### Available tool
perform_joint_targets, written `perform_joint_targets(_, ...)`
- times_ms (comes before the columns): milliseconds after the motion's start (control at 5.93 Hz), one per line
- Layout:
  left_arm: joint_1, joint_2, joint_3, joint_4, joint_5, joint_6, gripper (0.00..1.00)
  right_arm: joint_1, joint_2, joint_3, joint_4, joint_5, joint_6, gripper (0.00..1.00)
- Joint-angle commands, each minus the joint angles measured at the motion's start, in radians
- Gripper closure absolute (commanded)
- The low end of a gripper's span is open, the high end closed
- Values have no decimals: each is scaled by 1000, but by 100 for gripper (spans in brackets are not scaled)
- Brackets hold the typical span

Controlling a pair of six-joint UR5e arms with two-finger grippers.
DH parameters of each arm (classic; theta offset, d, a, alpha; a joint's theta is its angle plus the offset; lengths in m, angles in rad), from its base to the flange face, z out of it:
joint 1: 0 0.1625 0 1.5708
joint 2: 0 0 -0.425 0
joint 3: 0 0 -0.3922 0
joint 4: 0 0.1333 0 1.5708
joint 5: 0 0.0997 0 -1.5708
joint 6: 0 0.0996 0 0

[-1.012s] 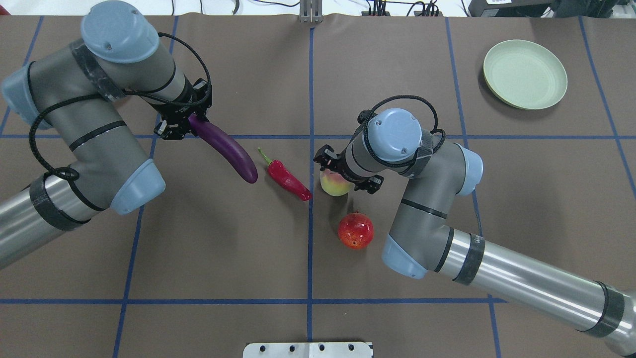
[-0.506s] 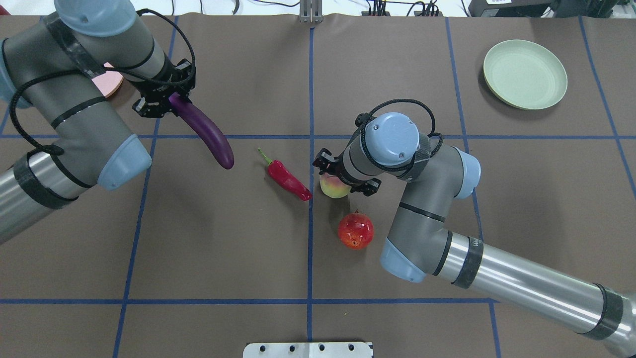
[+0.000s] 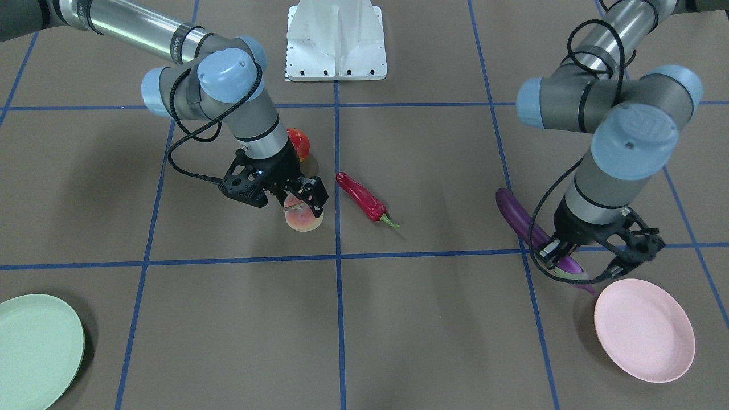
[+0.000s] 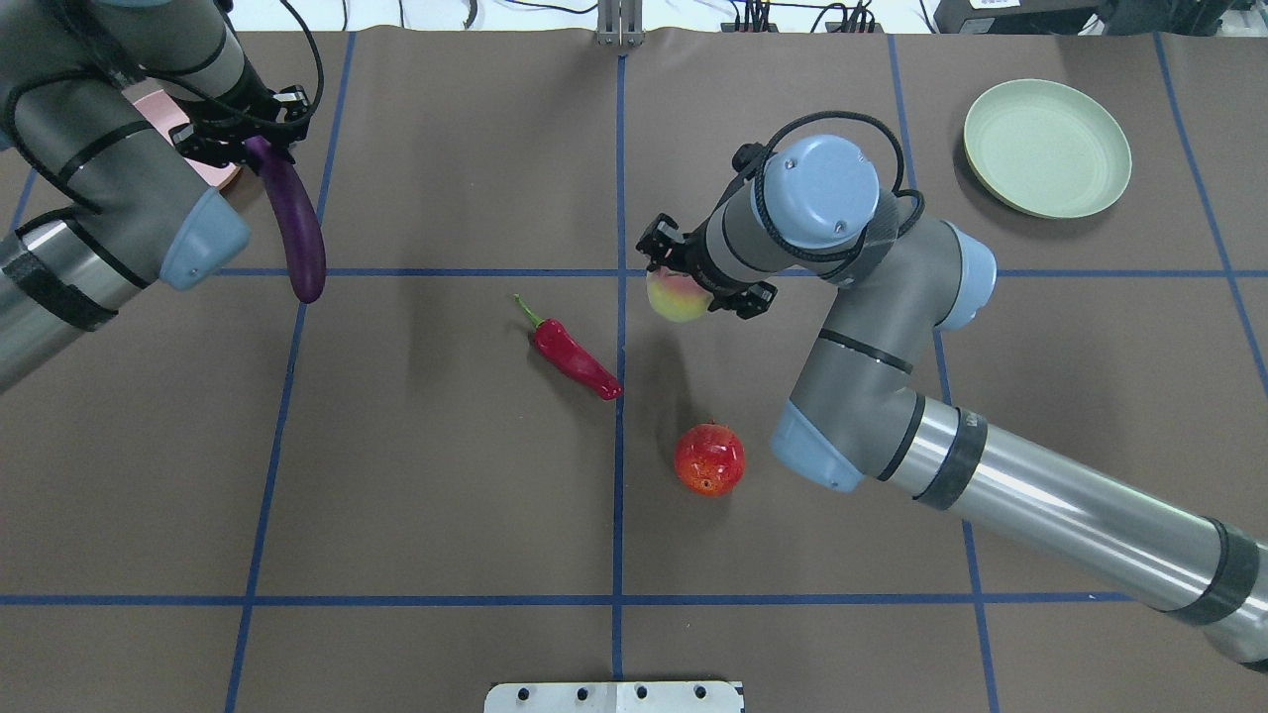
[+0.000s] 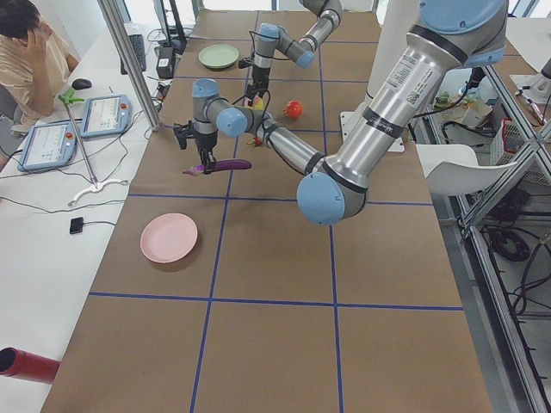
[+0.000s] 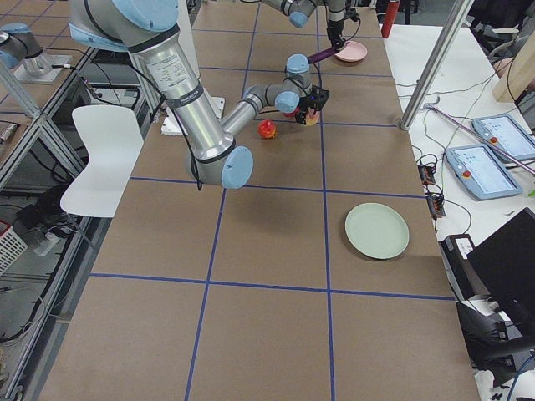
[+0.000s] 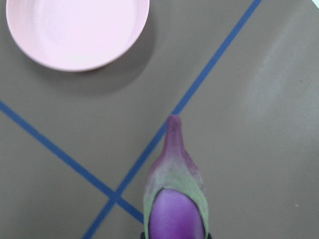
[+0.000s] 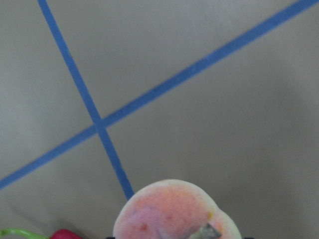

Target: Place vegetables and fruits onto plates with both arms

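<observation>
– Two loads are up. Front view: the left gripper [image 3: 569, 266] pinches the eggplant [image 3: 521, 219] by its cap, just beside the pink plate [image 3: 646, 330]. The right gripper [image 3: 302, 206] clamps the peach [image 3: 303, 221].
– Overhead: since a second ago the eggplant has swung toward the pink plate, and the peach has risen off the table [image 4: 446, 495]. The chili pepper [image 4: 572, 356] and pomegranate [image 4: 709, 458] lie unmoved, and the green plate [image 4: 1047, 149] is well apart.

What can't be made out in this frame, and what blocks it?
Pink plate: overhead, mostly under the left arm.
Pomegranate: front-facing view, partly behind the right arm.
Finger contact on eggplant and peach: wrist views, cut off at bottom edge.
Side views: both grasps too small to judge.
</observation>
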Motion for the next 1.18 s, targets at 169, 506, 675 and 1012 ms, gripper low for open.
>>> perform_joint_targets(169,-150,-52,347,-125,-140,454,100,177,-44,-19,-5,55,-165,100)
perform_joint_targets(506,-184,-197,639,-230,-124,455,100,286,-84,-87,1,148,-376,100)
perform_joint_targets(675,-189,-233,695,-259,-90,453,100,338,-86,-153,2,165,-472,100)
perform_joint_targets(1012,-187,-263,804,-387,-4,447,100,452,-89,-296,4,245,-718,100)
